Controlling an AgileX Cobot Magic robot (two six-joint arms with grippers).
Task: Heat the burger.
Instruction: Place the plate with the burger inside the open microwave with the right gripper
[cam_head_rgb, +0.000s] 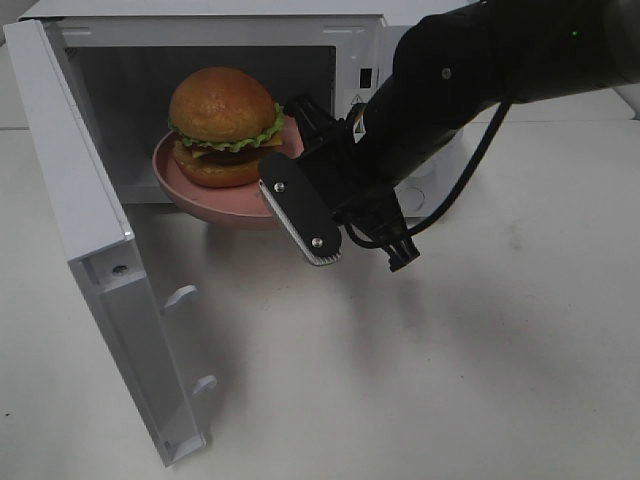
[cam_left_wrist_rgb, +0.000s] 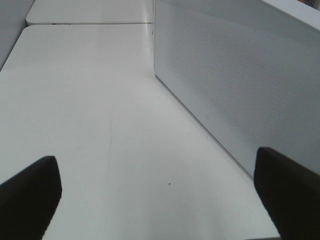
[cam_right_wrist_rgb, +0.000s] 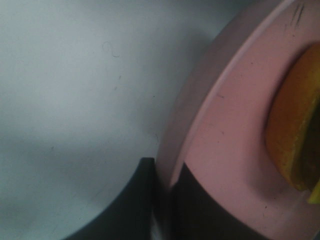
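The microwave's (cam_head_rgb: 362, 60) door (cam_head_rgb: 100, 250) stands wide open over the table (cam_head_rgb: 420, 380). In front of the microwave's mouth, the right gripper (cam_right_wrist_rgb: 165, 170) is clenched on the plate (cam_head_rgb: 200, 195), with a finger on each side of its rim. The burger (cam_head_rgb: 222, 125) sits on that plate, right at the mouth. The left gripper (cam_left_wrist_rgb: 159, 192) hangs over the table with its fingers spread and grasping nothing, just beside a perforated white panel (cam_left_wrist_rgb: 235, 75).

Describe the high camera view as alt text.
The right gripper holds a pink plate by its rim, a burger on it, at the mouth of a white microwave. Its door stands open to the left.
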